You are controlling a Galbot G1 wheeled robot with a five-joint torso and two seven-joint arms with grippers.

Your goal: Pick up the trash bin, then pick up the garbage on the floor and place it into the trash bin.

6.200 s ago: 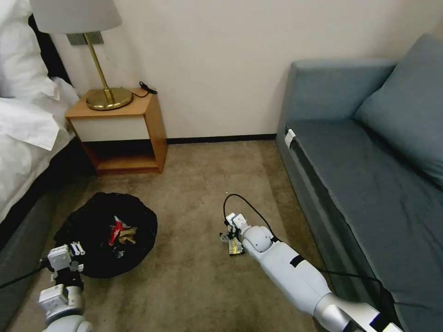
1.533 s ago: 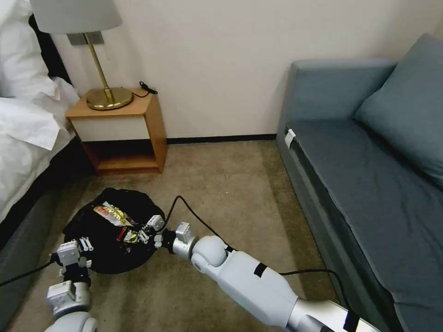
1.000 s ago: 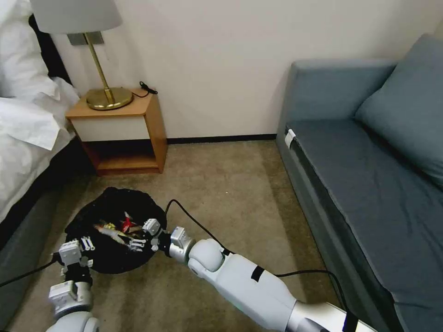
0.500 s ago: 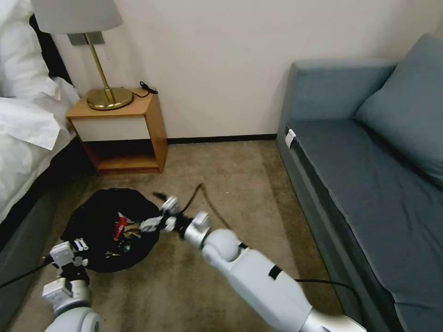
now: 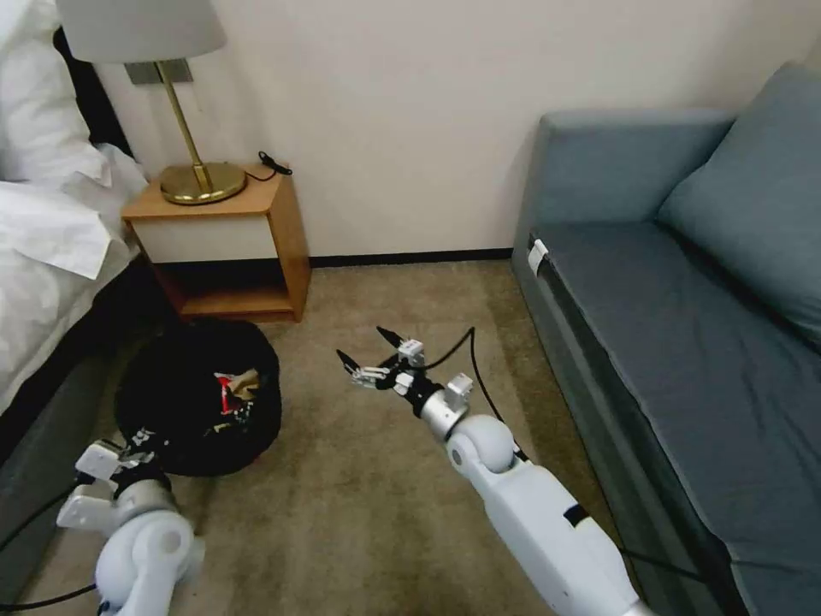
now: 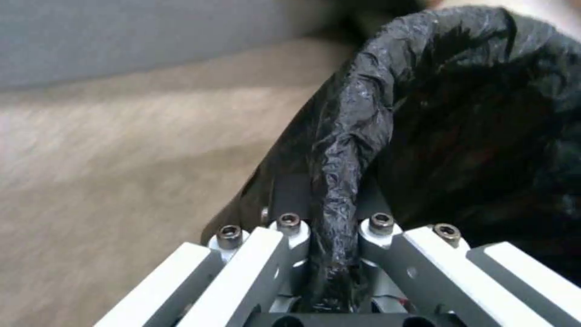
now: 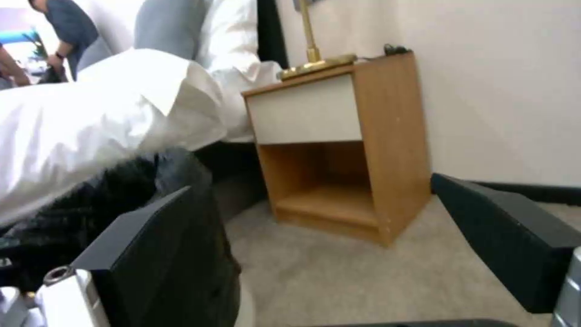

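Note:
The trash bin (image 5: 184,402), lined with a crinkly black bag, sits on the carpet near the bed, in front of the nightstand. Garbage (image 5: 235,387) lies inside it: a red packet and brown paper show. My left gripper (image 5: 143,440) is at the bin's near rim. In the left wrist view the left gripper (image 6: 330,229) is shut on a fold of the black bag at the trash bin (image 6: 472,113) rim. My right gripper (image 5: 366,357) hovers over the carpet to the right of the bin, open and empty. The right wrist view shows its black pads (image 7: 157,254) spread wide apart.
A wooden nightstand (image 5: 231,248) with a brass lamp (image 5: 184,111) stands against the wall, and the nightstand (image 7: 339,150) lies ahead of the right gripper. The bed (image 5: 43,257) is on the left, a grey-blue sofa (image 5: 684,325) on the right. Bare carpet (image 5: 368,522) lies between them.
My right gripper carried a wrapper from the floor to the bin, let it go, then drew back to the right, open. The bin has shifted toward the nightstand and the left arm has dropped lower.

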